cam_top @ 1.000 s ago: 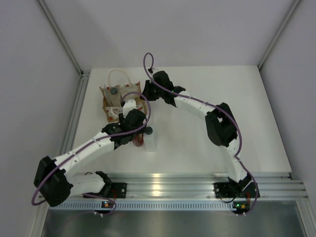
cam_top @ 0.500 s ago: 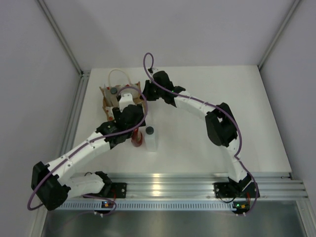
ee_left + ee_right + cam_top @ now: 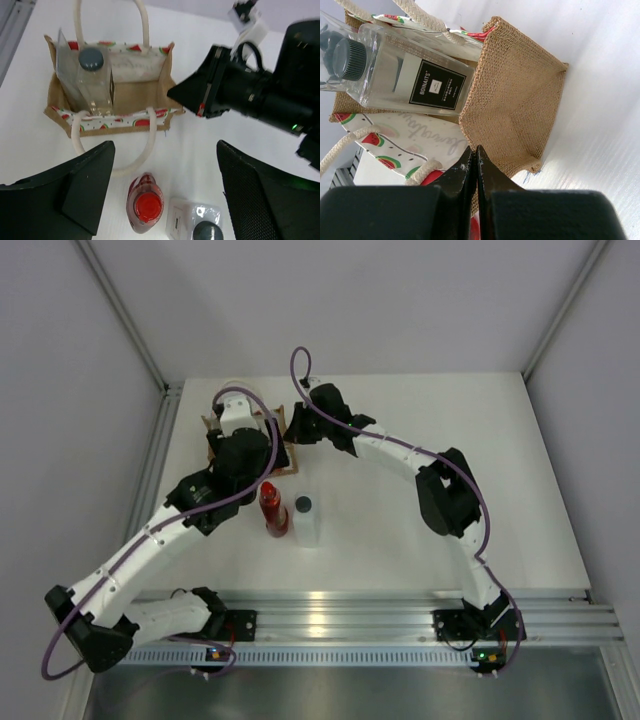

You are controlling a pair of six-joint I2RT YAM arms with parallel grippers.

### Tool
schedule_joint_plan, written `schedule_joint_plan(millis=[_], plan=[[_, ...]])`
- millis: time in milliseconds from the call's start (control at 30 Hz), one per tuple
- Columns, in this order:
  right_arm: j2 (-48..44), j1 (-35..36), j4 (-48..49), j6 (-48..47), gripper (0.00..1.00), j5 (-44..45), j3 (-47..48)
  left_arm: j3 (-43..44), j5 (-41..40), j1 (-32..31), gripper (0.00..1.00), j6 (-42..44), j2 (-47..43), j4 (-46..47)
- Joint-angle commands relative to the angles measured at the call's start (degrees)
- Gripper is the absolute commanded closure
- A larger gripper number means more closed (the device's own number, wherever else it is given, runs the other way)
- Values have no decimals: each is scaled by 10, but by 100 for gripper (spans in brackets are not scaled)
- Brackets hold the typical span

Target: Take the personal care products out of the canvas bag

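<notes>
Left tool (image 3: 165, 160) hovers wide apart over the canvas bag (image 3: 131, 96), one clear bottle (image 3: 95, 82) inside; right tool (image 3: 474, 152) clamped on its three o'clock wall; red bottle (image 3: 145, 207), white bottle (image 3: 195, 226) out at five o'clock.

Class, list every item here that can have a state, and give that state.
canvas bag, upright, open-topped.
clear bottle, capped, inside the bag.
red bottle, capped, upright on table.
white bottle, capped, upright beside it.
left gripper, open, empty.
right gripper, shut at bag's edge.

L hand (image 3: 165, 150) wide | canvas bag (image 3: 112, 125): clear btl (image 3: 97, 90) in (dark cap (image 3: 91, 58)) | red btl (image 3: 145, 207), white btl (image 3: 182, 222) outside
</notes>
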Motion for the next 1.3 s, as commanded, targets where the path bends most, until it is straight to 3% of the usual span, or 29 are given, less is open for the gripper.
schedule_joint_plan(millis=[0,200,300,533,767,1267], plan=[[-12,-7,-31,-12,100,14,8,60,-41,13,13,44,-12,-5],[-10,-7,-30,-10,100,11,10,136,91,154,14,58,68,-5],[-12,-7,-31,-13,100,11,10,185,147,216,16,67,154,-11],[-13,-7,-31,-18,100,11,9,301,222,288,20,92,300,-53],[-9,-10,-30,-24,100,12,7,357,245,335,25,118,365,-83],[-2,-10,-30,-24,100,7,14,356,246,340,27,131,414,-115]])
